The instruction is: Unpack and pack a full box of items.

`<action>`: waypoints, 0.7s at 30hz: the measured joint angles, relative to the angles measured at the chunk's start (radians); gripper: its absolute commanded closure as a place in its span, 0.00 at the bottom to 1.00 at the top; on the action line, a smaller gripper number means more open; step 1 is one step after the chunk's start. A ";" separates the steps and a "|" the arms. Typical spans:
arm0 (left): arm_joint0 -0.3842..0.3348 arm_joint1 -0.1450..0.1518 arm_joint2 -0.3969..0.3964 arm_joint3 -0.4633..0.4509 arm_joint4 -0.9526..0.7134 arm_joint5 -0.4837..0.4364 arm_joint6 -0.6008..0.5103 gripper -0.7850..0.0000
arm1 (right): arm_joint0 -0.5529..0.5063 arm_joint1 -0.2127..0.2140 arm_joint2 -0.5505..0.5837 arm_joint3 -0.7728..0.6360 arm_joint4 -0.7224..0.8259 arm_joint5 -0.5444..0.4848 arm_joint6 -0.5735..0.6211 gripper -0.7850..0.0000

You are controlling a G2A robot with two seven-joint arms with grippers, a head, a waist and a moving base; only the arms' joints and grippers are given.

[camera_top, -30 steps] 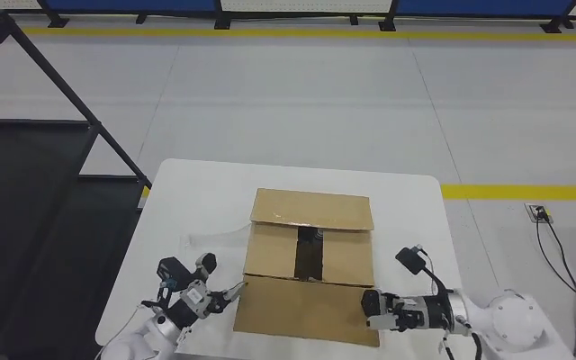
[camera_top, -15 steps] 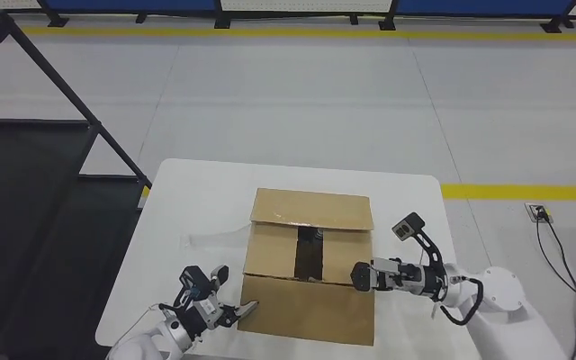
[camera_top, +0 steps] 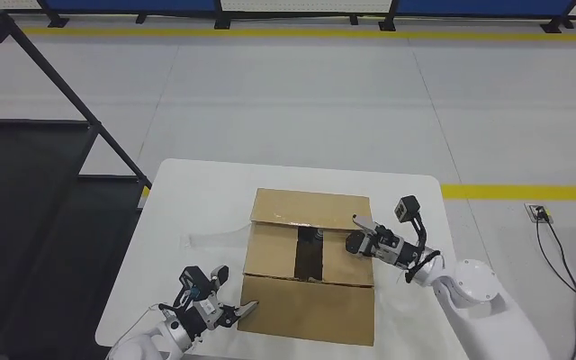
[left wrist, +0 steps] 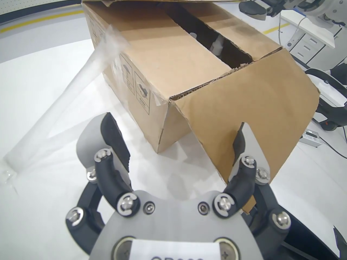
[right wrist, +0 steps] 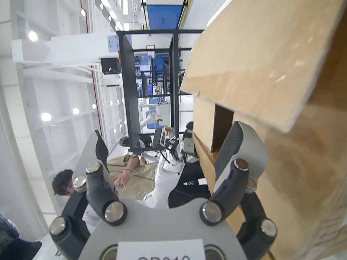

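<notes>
**Two open pincers at a half-opened box**

Only the near outer flap of the box is folded out, and the box sits mid-counter. The inner flaps lie nearly flat, with a dark gap between them.

The left pincer is spread wide at a corner of the near flap – whether a finger touches the card I cannot tell. The right pincer, also spread and holding nothing, is at the right inner flap's edge.

Corrugated card looks stiff and light, and it should hinge at its creases, so the free edge along the gap seems the best hold. A full box is probably heavy.

Contents are mostly hidden – only something white shows in the gap. A clear strip trails from the box to the counter.
</notes>
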 measured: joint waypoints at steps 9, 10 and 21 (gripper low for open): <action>0.000 0.000 0.000 0.000 0.000 0.000 0.000 0.00 | 0.066 -0.025 -0.022 0.019 0.005 -0.042 -0.195 0.00; 0.000 0.000 0.000 0.000 0.000 0.000 0.000 0.00 | 0.077 -0.029 -0.025 0.018 -0.013 -0.054 -0.241 0.00; 0.000 0.000 0.000 0.000 0.000 0.000 0.000 0.00 | 0.322 -0.092 -0.195 0.203 -0.251 0.012 -0.498 0.00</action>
